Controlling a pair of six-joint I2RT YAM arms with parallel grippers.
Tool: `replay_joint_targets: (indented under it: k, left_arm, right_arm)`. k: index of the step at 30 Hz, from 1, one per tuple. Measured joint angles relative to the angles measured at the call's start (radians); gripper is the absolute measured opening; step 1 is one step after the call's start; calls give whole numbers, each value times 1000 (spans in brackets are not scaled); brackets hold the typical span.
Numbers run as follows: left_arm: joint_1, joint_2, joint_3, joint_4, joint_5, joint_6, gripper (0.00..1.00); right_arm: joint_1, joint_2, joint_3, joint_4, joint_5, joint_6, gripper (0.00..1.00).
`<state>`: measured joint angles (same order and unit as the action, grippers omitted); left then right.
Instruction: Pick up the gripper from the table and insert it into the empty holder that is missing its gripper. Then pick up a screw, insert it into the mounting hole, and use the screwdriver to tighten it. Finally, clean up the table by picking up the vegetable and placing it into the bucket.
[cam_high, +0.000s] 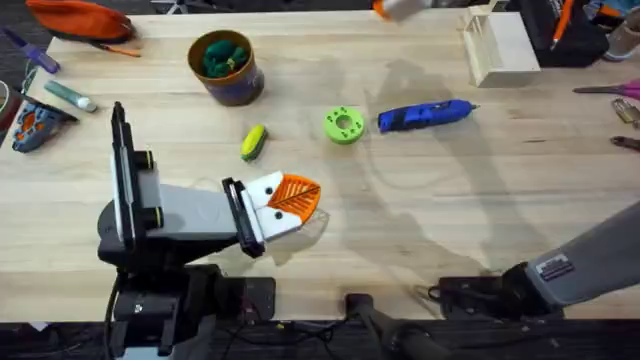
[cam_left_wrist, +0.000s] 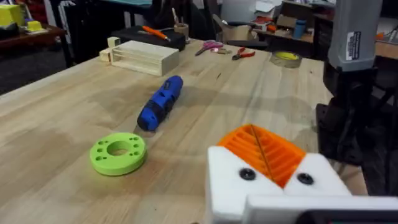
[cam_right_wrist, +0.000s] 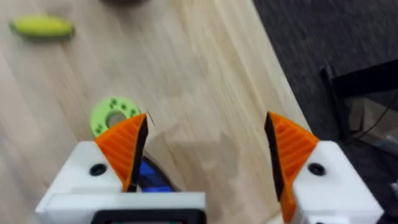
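The blue screwdriver (cam_high: 425, 115) lies on the table right of centre, also visible in the left wrist view (cam_left_wrist: 160, 102). The yellow vegetable (cam_high: 254, 141) with a green end lies left of centre, below the dark blue bucket (cam_high: 226, 65), which has a green leafy toy inside. My left gripper (cam_high: 305, 193) rests low near the front, its orange fingers (cam_left_wrist: 264, 149) pressed together with nothing between them. My right gripper (cam_right_wrist: 205, 121) is open above the table, both orange fingers in place. The loose gripper, the empty holder and any screw are out of view.
A bright green ring dish (cam_high: 344, 124) sits between vegetable and screwdriver. A wooden block (cam_high: 500, 45) stands at the back right. An orange pouch (cam_high: 80, 18) and a marker (cam_high: 70, 95) lie at the far left, and hand tools (cam_high: 625, 90) at the right edge.
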<state>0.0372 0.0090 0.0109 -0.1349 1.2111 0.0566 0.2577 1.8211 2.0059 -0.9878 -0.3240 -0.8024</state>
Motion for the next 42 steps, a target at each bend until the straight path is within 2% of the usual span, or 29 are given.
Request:
replay_joint_targets:
  k: [4, 8, 13, 19, 23, 31, 42]
  left_arm:
    - [0, 0, 0, 0, 0, 0, 15]
    - [0, 0, 0, 0, 0, 0, 15]
    - [0, 0, 0, 0, 0, 0, 15]
    - [0, 0, 0, 0, 0, 0, 15]
    - [0, 0, 0, 0, 0, 0, 15]
    - [0, 0, 0, 0, 0, 0, 15]
    - [0, 0, 0, 2, -5, 0, 15]
  right_arm:
    - [0, -39, 32, 2, -19, 193, 994]
    - [0, -94, 34, 8, 19, 355, 994]
    - [0, -154, 38, -49, 64, 457, 994]
    - [-10, -184, 41, -173, 80, 482, 992]
    - [-27, -183, 39, -199, 87, 485, 994]
    - [-62, -183, 27, -172, 92, 508, 993]
    - [-63, -183, 27, -112, 91, 531, 994]
